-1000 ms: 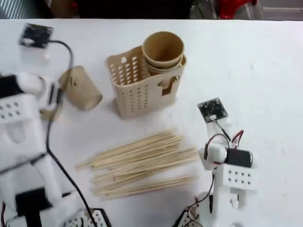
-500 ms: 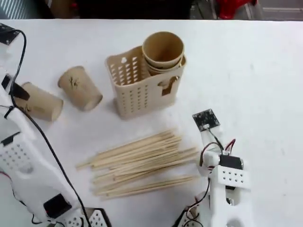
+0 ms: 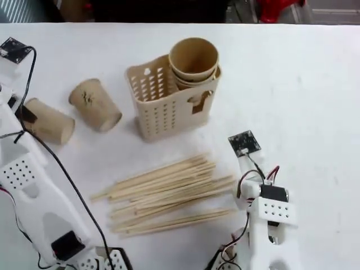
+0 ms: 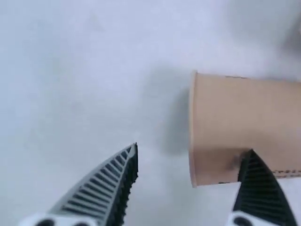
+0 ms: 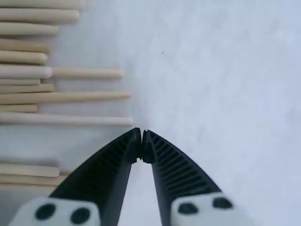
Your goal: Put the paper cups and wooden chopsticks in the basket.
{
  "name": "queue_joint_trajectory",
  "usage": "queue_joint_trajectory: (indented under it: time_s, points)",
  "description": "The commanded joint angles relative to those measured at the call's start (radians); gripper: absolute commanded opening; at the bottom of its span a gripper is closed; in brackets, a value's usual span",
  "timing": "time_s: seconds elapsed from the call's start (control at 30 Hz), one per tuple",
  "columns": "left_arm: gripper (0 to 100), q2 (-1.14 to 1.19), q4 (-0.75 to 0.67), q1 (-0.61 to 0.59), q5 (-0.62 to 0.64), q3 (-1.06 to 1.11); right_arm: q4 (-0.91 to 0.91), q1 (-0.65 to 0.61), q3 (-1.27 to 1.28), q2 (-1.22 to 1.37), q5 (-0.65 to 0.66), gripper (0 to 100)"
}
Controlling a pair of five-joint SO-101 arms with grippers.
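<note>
Paper cup [image 4: 244,117] lies sideways at the wide-spread left gripper [image 4: 191,149], maybe touching one finger; right gripper [image 5: 141,134] sits pinched together beside the chopsticks [image 5: 61,97].

The big white table [image 3: 315,73] is bright with light. Past its far edge it is dark. A red thing [image 3: 278,7] sits far right, grey stripes [image 3: 16,10] far left.

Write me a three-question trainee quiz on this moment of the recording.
1. True or false: the right gripper stands open.
2. How many paper cups lie on their sides on the table, outside the basket?
3. The left gripper is: A) open, at a lying cup; B) shut on a cup; C) shut and empty.
Key: 1 false; 2 two; 3 A.
</note>
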Motion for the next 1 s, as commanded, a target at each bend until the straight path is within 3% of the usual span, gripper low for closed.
queue_joint_trajectory:
  time_s: [0.0,0.57,0.77,0.97]
  points:
    - [34,0.008,0.006,0.030,-0.009,0.031,-0.016,0.002,-0.005,0.004,0.005,1.8]
    - [34,-0.311,0.003,0.056,-0.017,0.697,-0.016,0.001,-0.003,0.004,0.005,1.8]
    - [33,-0.367,0.003,0.067,0.008,0.743,-0.016,0.001,-0.003,0.005,0.005,1.8]
    - [19,-0.440,0.003,0.067,0.094,0.736,-0.016,0.001,-0.003,0.007,0.005,1.8]
